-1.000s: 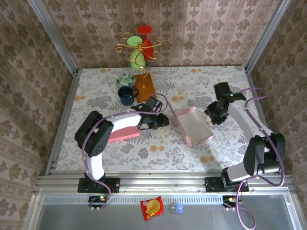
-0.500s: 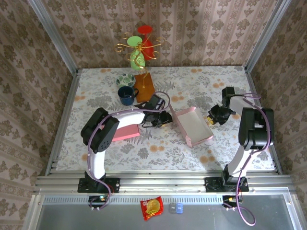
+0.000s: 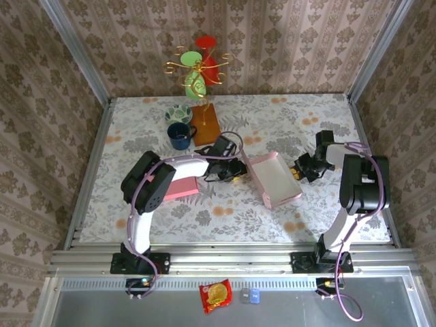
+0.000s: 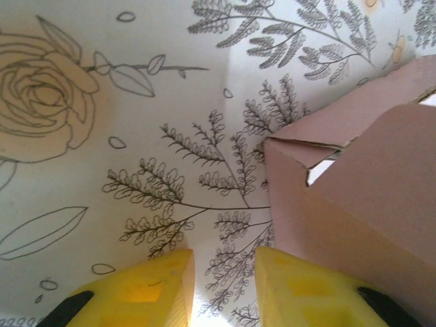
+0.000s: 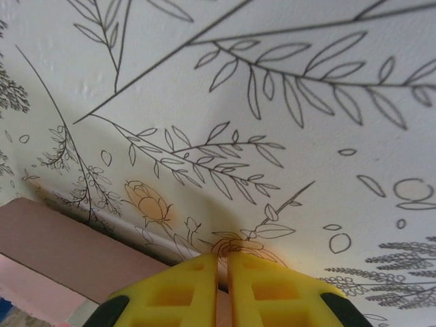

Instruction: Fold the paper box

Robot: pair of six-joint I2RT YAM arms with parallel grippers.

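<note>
The pink paper box lies open-topped in the middle of the flowered table, its walls partly raised. My left gripper sits low at the box's left wall. In the left wrist view its yellow fingers stand slightly apart with only tablecloth between them, so my left gripper is open, with the pink box corner just beside the right finger. My right gripper is at the box's right edge. In its wrist view my right gripper is pressed together, and the pink box wall runs in under it.
A flat pink sheet lies under my left arm. At the back left stand a blue mug, a patterned bowl, a brown board and a gold wire stand. A snack packet lies below the table's front rail.
My right arm swung round, brought its gripper low to the box's right edge and closed it there. My left gripper crept a little to the right, up to the box's left wall.
</note>
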